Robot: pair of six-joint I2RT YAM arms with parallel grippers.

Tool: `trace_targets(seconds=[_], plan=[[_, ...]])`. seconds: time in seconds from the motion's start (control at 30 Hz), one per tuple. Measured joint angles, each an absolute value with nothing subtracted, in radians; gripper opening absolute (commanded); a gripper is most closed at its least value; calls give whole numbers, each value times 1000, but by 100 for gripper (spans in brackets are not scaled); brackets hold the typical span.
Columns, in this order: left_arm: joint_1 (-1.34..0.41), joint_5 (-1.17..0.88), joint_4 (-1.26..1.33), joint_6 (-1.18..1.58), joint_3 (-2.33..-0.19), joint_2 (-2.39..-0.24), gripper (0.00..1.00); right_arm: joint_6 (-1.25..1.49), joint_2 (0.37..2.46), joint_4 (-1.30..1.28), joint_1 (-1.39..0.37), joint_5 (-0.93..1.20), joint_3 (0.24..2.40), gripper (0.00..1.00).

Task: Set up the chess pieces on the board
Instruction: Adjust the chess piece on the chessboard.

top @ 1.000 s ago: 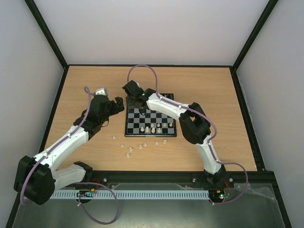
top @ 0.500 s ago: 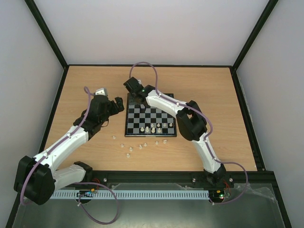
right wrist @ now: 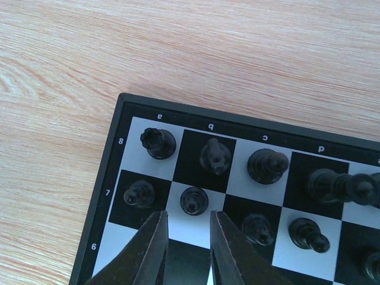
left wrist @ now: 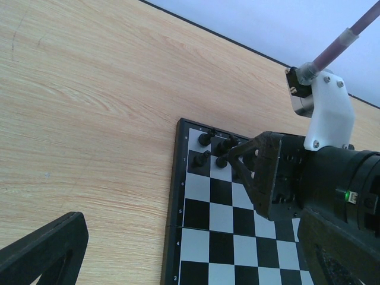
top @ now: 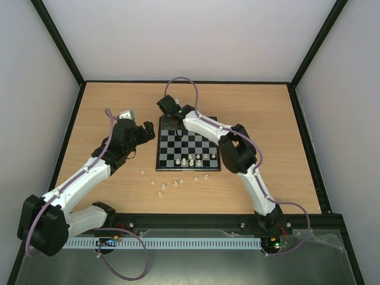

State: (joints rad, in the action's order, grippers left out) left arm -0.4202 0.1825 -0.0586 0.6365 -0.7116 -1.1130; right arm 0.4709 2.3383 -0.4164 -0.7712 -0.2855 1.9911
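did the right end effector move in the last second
Yes: the right end effector shifted rightward, from beside the board's far-left corner to over it.

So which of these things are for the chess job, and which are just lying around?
For the job:
- board
- white chess pieces standing on its near rows
- loose white chess pieces on the table in front of it
- black chessmen, standing at the board's far edge

Just there:
- purple cables on the arms
- table
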Motion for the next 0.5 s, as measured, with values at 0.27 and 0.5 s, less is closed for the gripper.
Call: trace_targets(seconds=[0.27,0.5], plan=[[-420,183,-59,636,-711,-1113,99,471,2370,-424,-765,-273,2032,21],[-420,179,-59,636,-711,-1113,99,471,2378,-427,-762,-271,2048,21]])
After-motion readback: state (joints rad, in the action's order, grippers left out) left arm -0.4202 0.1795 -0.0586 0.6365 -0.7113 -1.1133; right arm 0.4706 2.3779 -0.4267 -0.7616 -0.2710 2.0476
